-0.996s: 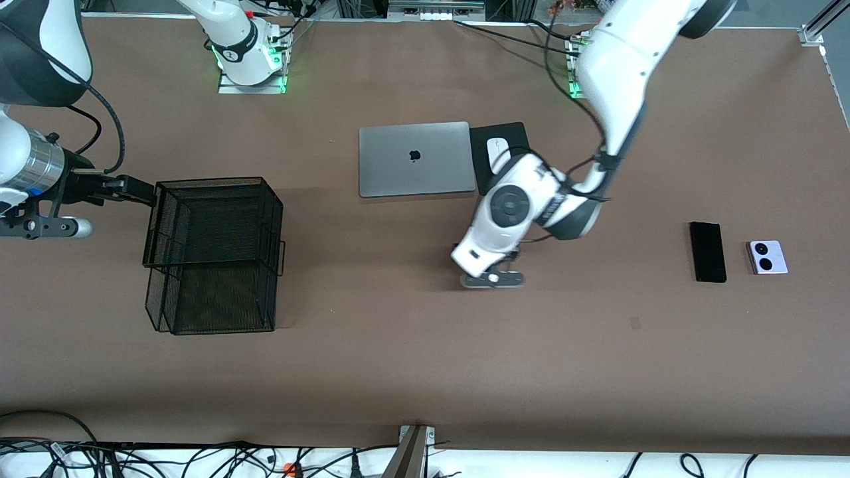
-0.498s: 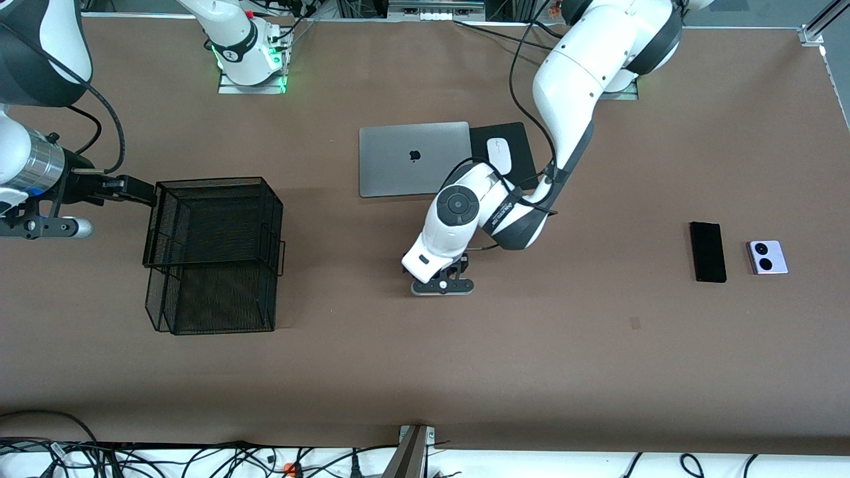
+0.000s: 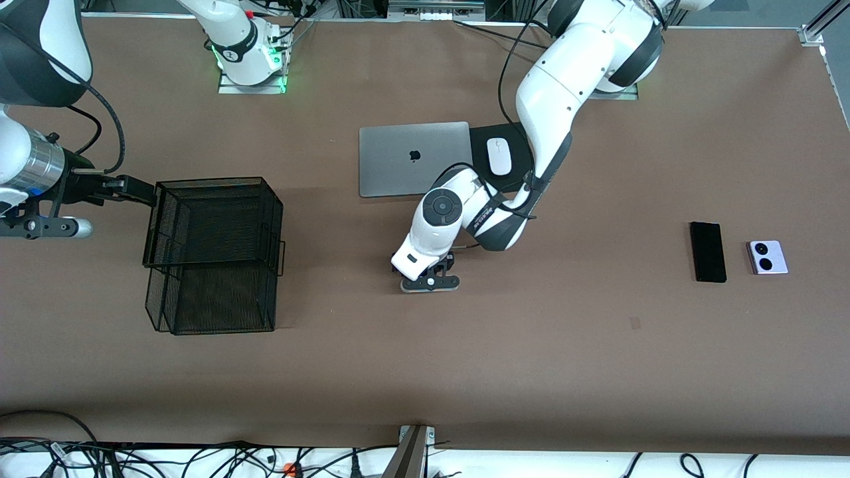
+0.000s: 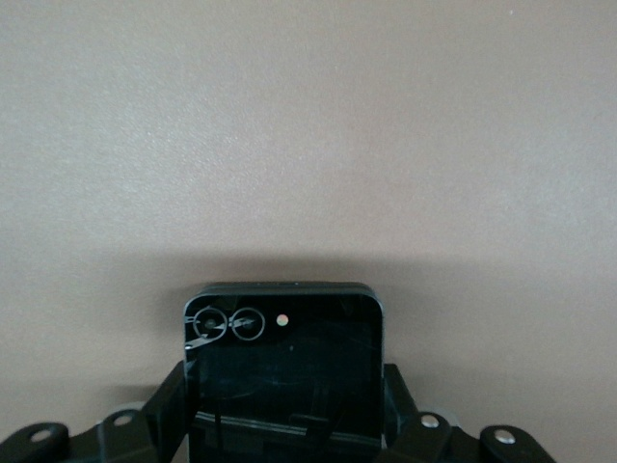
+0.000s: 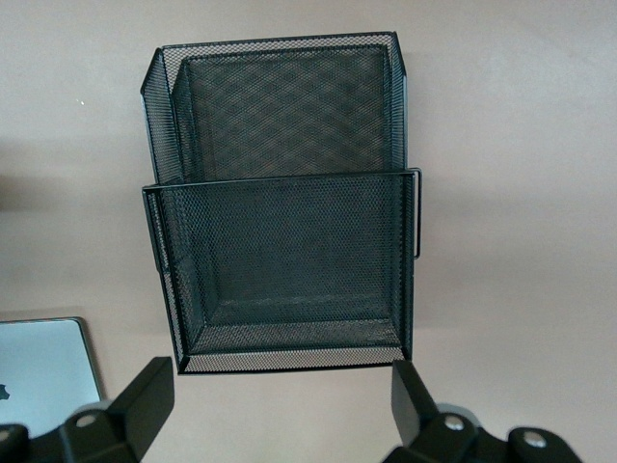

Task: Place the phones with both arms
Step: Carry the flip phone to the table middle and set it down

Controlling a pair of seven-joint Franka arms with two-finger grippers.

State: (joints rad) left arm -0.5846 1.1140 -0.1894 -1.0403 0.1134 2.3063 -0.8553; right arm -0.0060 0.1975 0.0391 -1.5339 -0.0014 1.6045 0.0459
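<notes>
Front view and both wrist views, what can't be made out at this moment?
- Squarish black folded phone: in the front view the left arm's wrist covers it; in the left wrist view the frame edge cuts off its lower part.
- Right tool: cut by the front view's edge.
- Black wire-mesh basket: the dark mesh blurs its floor.
- Small lilac-white phone: lens detail too small.
</notes>
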